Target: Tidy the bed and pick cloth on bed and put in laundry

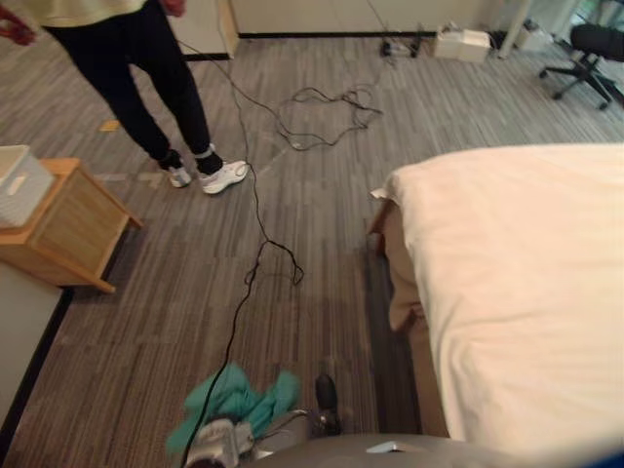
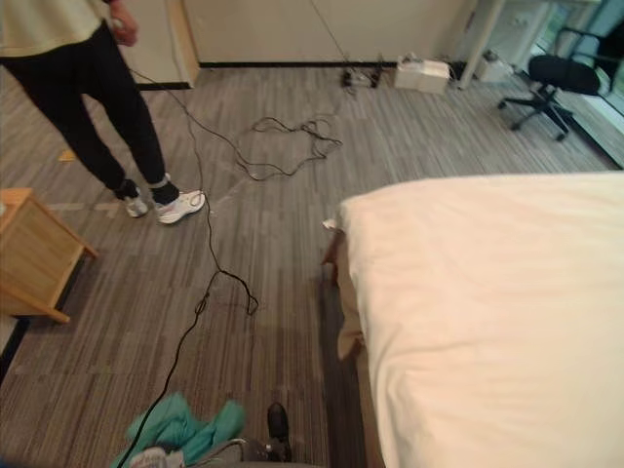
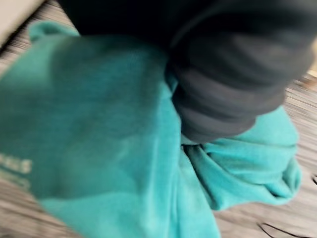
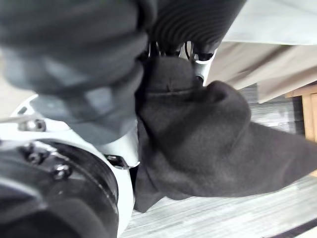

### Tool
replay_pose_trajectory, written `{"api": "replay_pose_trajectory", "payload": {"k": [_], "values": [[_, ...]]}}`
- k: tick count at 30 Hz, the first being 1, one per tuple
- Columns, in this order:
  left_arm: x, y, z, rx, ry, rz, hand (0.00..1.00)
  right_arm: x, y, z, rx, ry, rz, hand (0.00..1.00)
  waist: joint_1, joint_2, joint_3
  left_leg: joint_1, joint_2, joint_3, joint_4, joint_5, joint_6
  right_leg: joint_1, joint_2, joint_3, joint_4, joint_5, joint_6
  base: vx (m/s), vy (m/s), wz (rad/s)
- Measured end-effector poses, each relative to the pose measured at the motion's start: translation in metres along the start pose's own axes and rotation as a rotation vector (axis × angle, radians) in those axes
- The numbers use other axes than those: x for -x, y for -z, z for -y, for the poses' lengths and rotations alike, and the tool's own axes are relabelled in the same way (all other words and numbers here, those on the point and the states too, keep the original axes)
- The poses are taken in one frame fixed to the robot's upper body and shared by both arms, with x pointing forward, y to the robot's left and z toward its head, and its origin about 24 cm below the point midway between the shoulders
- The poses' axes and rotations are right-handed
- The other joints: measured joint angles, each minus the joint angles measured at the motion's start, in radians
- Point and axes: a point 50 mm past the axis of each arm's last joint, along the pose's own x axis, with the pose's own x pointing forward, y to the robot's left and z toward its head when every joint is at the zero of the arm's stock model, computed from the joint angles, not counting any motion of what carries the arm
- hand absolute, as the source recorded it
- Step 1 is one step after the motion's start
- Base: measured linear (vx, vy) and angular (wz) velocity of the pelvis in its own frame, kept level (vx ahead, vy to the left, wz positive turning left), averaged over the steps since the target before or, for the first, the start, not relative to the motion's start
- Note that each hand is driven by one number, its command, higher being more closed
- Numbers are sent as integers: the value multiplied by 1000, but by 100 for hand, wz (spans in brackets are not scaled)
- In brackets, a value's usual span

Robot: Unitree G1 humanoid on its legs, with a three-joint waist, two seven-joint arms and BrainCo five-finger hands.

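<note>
Beside the bed [image 1: 507,273], teal cloth [image 1: 234,395] covers the left robot hand [image 3: 228,94], grip unclear; the right robot hand [image 4: 198,64] squeezes dark cloth [image 4: 208,139].

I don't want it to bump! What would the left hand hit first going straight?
Beyond the teal cloth bunched at the left hand, probably the striped floor; depth is hard to judge.

One bed [image 1: 517,292] with pale covers was counted. There were two cloths: one teal cloth [image 1: 234,398] and one dark cloth [image 4: 198,144]. One person [image 1: 146,68] stood on the floor in two white shoes [image 1: 224,176]. There was one wooden bedside table [image 1: 73,232] bearing one white box [image 1: 19,183], one black office chair [image 1: 590,49], and one white unit [image 1: 462,44] by the far wall.
</note>
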Motion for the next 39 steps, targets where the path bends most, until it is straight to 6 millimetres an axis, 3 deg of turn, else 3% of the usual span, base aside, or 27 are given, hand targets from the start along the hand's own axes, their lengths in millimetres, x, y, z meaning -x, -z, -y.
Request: {"api": "replay_pose_trajectory", "payload": {"k": [2, 3, 6, 9, 12, 13, 14, 20, 27, 29, 32, 34, 35, 37, 39], "values": [[0, 6, -2, -54, 11, -10, 100, 0, 1, 0, -37, 0, 4, 100, 1, 10, -6, 5, -2, -52, 0, 3, 1, -45, 0, 57, 83, -43, -29, 122, -2, 65], [0, 8, -3, -84, 13, -14, 100, 0, 0, -1, -66, -7, 12, 100, 0, 15, -8, 5, 0, -76, 1, 8, 2, -74, 24, 101, 92, -77, -22, 98, -21, 67], [0, 4, 4, -219, 79, 9, 100, 1, -5, -1, -179, -33, 79, 100, -15, 43, -9, 10, 11, -177, -1, 15, -3, -173, 185, 346, -35, -155, -3, 58, -43, 103], [1, 5, 9, -296, 118, 15, 100, 2, -5, 1, -235, -39, 125, 100, -25, 49, -8, 45, 9, -181, -1, 11, 1, -179, 265, 532, -179, -150, -14, 40, -75, 89], [2, 5, 12, -309, 126, 19, 100, 2, -7, 1, -265, -43, 146, 100, -25, 40, -9, 51, -22, -176, -1, 11, 1, -197, 250, 566, -236, -110, -41, 28, -55, 38], [2, 7, 14, -315, 132, 16, 100, 2, -7, 3, -278, -38, 150, 100, -29, 45, -14, 55, -22, -176, -1, 6, -7, -190, 246, 562, -240, -115, -42, -5, -27, 18], [2, 5, 13, -347, 164, 41, 100, 1, -19, -3, -241, -49, 143, 100, -31, 28, 44, 101, -39, -182, -5, 8, -17, -117, 241, 538, -312, -115, -45, -2, -22, 14], [2, 6, 12, -333, 168, 40, 100, 1, -19, -3, -243, -49, 145, 100, -33, 26, 45, 104, -38, -174, -5, 2, -16, -117, 241, 545, -312, -115, -45, 0, 0, -4], [4, 20, 10, -47, 287, 55, 100, 2, -24, -3, -283, -56, 201, 100, -33, 20, 49, 119, -29, -102, 11, -41, -13, -106, 243, 600, -329, -109, -50, 14, -42, -30], [5, 15, 11, 118, 328, 104, 100, 2, -32, -5, -303, -64, 241, 100, -28, 23, 51, -22, -10, -78, 275, -159, -15, -123, 248, 622, -328, -103, -56, 76, -36, -14], [9, 5, 13, 318, 365, 213, 100, 4, -47, -7, -353, -70, 308, 100, -18, 42, 72, -209, 81, 25, 699, -208, -28, -94, 284, 616, -316, -100, -60, 45, -31, 12], [11, 1, 20, 352, 401, 246, 100, 7, -57, -6, -352, -67, 361, 100, 5, 59, 76, -202, 87, 31, 747, -210, -32, -53, 284, 614, -318, -113, -67, 21, -3, 20], [14, -6, 24, 359, 422, 290, 100, 11, -73, -5, -349, -66, 427, 100, 12, 57, 75, -190, 79, 26, 735, -215, -41, -48, 277, 614, -317, -130, -66, -30, 26, 22], [19, -21, 32, 337, 471, 381, 100, 19, -100, -4, -350, -66, 544, 100, 20, 84, 94, -160, 58, 8, 662, -225, -69, -50, 267, 610, -310, -137, -80, -110, 85, 21], [23, -31, 38, 325, 495, 440, 100, 24, -119, -10, -371, -87, 615, 100, 29, 82, 106, -171, 73, 15, 693, -308, -37, -36, 235, 595, -314, -132, -87, -105, 81, 5]]}}
